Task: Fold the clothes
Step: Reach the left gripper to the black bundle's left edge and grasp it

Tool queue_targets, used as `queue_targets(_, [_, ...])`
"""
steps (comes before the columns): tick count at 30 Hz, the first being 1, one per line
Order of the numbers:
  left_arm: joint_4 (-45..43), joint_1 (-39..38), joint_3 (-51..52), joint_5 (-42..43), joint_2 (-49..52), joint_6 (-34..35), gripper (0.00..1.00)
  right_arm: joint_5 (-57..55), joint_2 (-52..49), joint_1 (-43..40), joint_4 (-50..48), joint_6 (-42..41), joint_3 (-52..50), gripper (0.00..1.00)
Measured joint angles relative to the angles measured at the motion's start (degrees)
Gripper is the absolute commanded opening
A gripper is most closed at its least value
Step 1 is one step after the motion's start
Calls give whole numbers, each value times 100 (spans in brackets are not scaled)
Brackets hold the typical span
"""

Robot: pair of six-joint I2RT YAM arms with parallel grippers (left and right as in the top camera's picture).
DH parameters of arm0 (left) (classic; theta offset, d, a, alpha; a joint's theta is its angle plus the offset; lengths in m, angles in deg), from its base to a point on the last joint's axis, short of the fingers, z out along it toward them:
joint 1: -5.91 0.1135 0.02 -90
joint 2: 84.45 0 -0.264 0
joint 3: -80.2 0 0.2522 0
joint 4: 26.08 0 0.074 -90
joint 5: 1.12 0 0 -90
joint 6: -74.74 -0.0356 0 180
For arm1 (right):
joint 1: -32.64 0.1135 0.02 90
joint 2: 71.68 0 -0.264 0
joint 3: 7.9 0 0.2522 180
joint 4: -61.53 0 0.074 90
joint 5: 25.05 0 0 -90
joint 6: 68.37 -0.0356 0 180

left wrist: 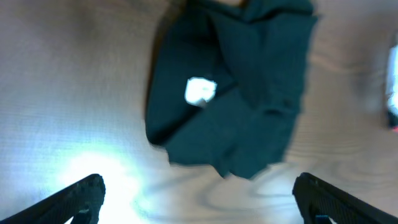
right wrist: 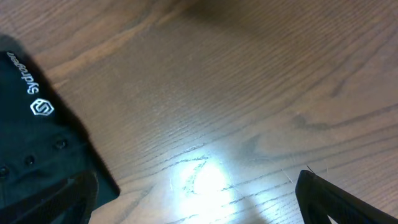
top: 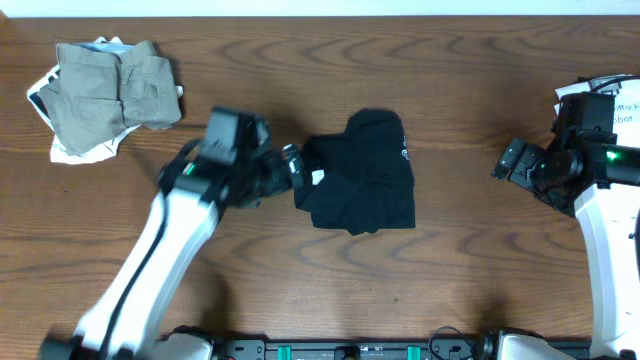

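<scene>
Crumpled, soft black shirt [top: 365, 175] is lying on grained wooden table [top: 450, 270] just ahead of gaping left claw [left wrist: 199, 180], right claw [right wrist: 198, 176] likewise spread wide.

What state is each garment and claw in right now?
black shirt, roughly folded into a compact bundle mid-table, ungripped.
khaki garment, crumpled in a heap, unfolded.
white printed garment, crumpled beneath the khaki one.
left claw, open, empty, facing the shirt.
right claw, open, empty, over the table.
</scene>
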Motion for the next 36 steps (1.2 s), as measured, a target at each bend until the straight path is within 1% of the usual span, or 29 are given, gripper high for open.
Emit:
queue_targets(4, [-361, 66, -247, 55, 1156, -560, 98, 2, 0, 0, -2, 0, 0, 99])
queue_targets(9, [-669, 457, -264, 114, 2096, -1121, 98, 2, 0, 0, -2, 0, 0, 100])
queue_targets(12, [-839, 767, -264, 522, 2494, -1582, 98, 0, 0, 0, -2, 0, 0, 99])
queue_targets(16, [-949, 1115, -269, 1311, 2782, -2258, 98, 2, 0, 0, -2, 0, 0, 99])
queue_targets(20, [-979, 1137, -269, 1773, 2881, -2649, 98, 2, 0, 0, -2, 0, 0, 99])
queue_targets(24, [-1005, 1082, -291, 2166, 3008, -2824, 98, 2, 0, 0, -2, 0, 0, 99])
queue_targets(31, [-1075, 944, -466, 2909, 3346, -2931, 98, 2, 0, 0, -2, 0, 0, 99])
queue_targets(36, [-946, 929, -520, 3355, 3523, -2883, 98, 2, 0, 0, -2, 0, 0, 99])
